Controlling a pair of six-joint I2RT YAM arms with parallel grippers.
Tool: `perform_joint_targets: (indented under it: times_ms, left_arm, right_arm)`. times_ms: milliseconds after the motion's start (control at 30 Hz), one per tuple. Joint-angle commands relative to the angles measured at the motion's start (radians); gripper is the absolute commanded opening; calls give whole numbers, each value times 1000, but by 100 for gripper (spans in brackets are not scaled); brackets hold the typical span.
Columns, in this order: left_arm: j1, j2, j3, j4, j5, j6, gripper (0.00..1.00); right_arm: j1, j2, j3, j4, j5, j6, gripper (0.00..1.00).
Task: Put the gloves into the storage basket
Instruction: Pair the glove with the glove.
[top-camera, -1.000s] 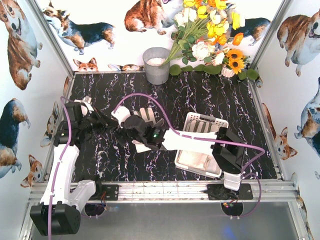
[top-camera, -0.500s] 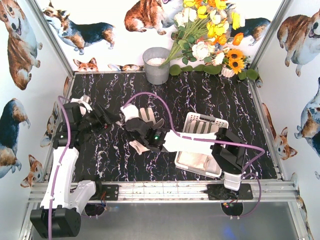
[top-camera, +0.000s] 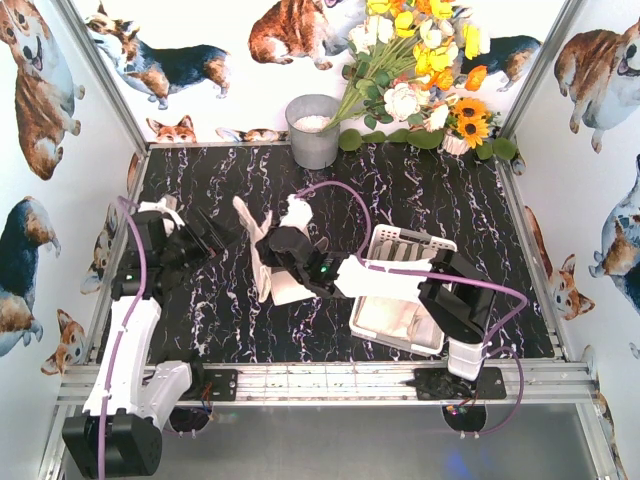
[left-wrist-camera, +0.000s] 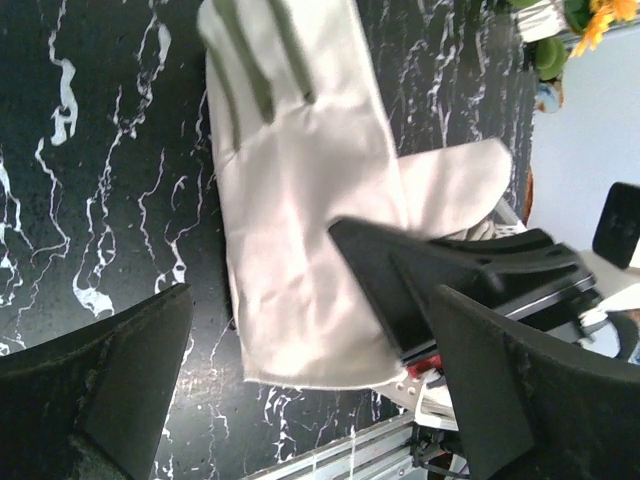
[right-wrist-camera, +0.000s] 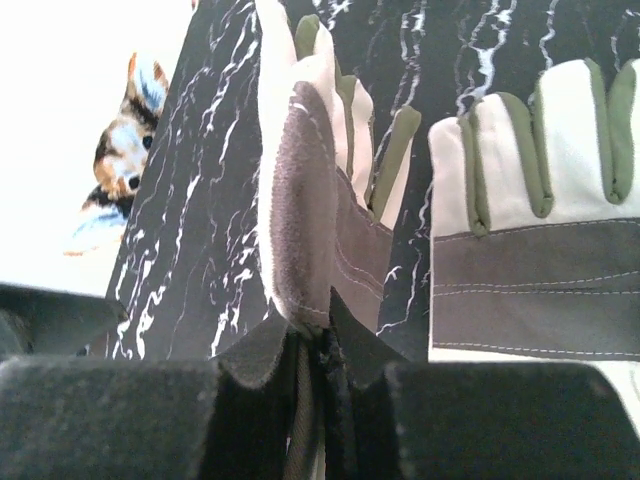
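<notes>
A cream glove (top-camera: 258, 252) hangs tilted above the marble table, plain white side toward my left arm. My right gripper (top-camera: 283, 250) is shut on its edge. In the right wrist view the fingers pinch the grey-brown palm patch of that glove (right-wrist-camera: 305, 200) at the gripper (right-wrist-camera: 326, 345). A second glove (right-wrist-camera: 540, 250) lies flat just beside it, palm patch up, mostly hidden under the right arm in the top view (top-camera: 298, 212). My left gripper (top-camera: 207, 235) stands open a little left of the held glove (left-wrist-camera: 300, 200), with nothing between its fingers (left-wrist-camera: 530, 390). The white storage basket (top-camera: 412, 243) sits to the right.
A grey metal bucket (top-camera: 313, 130) and a bunch of artificial flowers (top-camera: 420, 80) stand at the back. A purple cable (top-camera: 340, 190) arcs over the right arm. The metal frame rail (top-camera: 320, 380) runs along the near edge.
My left gripper has opened, let go of the glove and drawn back to the left. My right gripper has shut on the glove and raised it on edge.
</notes>
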Motion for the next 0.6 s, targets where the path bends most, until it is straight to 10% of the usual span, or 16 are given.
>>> perform_joint_targets:
  times_ms: [0, 567]
  left_arm:
    - [10, 24, -81, 63, 10, 16, 95]
    - [-53, 253, -256, 361, 72, -31, 61]
  right_arm:
    - [-48, 30, -67, 165, 53, 158, 0]
    - [-100, 49, -156, 29, 91, 212, 0]
